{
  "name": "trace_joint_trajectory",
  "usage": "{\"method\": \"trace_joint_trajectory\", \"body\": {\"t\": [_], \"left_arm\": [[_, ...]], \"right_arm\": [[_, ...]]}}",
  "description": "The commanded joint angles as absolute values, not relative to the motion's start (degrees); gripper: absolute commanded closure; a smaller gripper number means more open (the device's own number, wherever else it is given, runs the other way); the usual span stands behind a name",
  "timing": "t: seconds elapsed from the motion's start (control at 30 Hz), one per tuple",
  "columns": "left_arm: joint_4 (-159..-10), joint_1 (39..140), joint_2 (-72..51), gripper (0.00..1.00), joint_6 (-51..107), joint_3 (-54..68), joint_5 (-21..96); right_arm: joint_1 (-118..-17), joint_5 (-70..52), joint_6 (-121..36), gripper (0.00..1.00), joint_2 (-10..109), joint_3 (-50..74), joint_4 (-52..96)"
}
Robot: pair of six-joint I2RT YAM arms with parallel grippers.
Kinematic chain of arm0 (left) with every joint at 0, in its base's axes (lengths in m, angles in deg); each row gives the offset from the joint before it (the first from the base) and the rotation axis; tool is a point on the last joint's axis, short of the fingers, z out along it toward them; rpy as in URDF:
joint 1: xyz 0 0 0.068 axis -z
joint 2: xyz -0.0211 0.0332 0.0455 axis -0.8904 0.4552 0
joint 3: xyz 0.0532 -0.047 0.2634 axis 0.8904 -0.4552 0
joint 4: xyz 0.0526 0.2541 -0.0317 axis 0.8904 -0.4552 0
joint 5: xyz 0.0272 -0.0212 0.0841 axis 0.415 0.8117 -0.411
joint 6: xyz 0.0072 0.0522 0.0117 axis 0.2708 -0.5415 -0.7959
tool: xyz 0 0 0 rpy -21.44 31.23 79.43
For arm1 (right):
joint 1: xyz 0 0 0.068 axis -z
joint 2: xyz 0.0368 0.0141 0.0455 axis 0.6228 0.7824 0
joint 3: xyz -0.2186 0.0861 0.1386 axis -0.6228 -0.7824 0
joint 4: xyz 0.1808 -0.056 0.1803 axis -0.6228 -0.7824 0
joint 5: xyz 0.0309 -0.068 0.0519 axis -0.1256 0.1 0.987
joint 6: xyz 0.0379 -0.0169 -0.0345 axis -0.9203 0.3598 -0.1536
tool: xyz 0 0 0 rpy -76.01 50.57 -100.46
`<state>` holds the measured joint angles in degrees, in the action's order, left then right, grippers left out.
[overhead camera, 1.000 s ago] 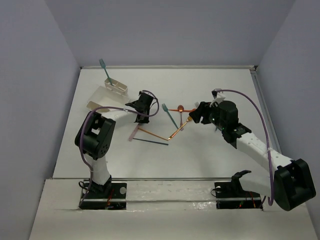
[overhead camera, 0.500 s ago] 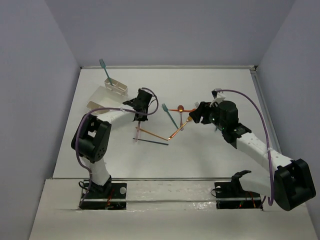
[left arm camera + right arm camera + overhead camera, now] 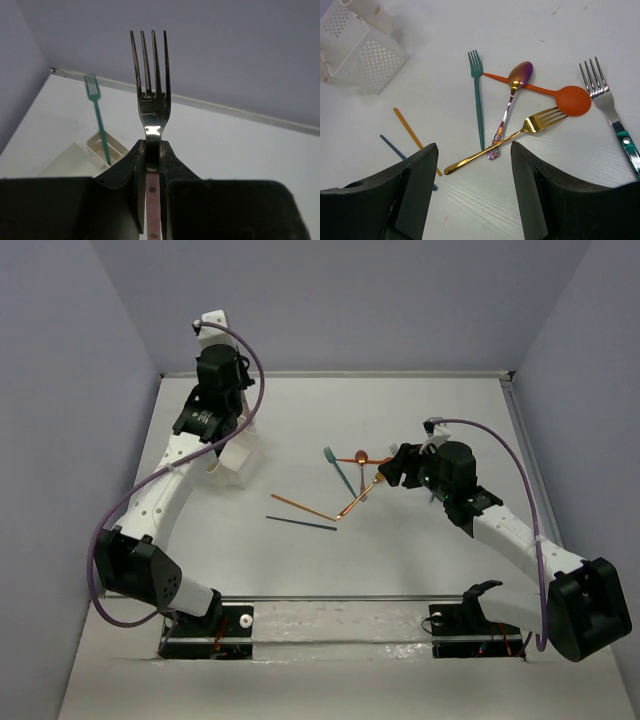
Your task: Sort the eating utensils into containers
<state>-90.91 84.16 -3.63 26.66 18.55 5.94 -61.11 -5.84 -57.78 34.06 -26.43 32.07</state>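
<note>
Fork (image 3: 151, 100), judged light, rigid and slippery, sits pinched at its neck in the left fingers (image 3: 122, 172) near the containers (image 3: 102, 145), a sound hold, while the right fingers (image 3: 415, 190) stand wide over loose utensils (image 3: 520, 132) on the desk (image 3: 580, 200).

Legible markings: none. No text, label, brand, number or sign is showing readably on the eating utensils (image 3: 478, 100), the containers (image 3: 362, 57) or the surface (image 3: 400, 560) in any view.
</note>
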Motion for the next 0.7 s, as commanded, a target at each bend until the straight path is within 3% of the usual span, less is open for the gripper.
{"method": "trace_joint_trajectory", "body": {"t": [0.0,0.67], "left_arm": [[-78.21,76.04,-0.84,1.0,25.31,17.95,1.77],[-44.17,72.5,16.48,1.0,3.42,18.83,-5.09]], "right_arm": [[-61.46,-5.44,-57.76,0.34,33.28,-24.09,33.36],[-61.46,-3.34,-57.76,0.34,32.75,-24.97,35.65]]}}
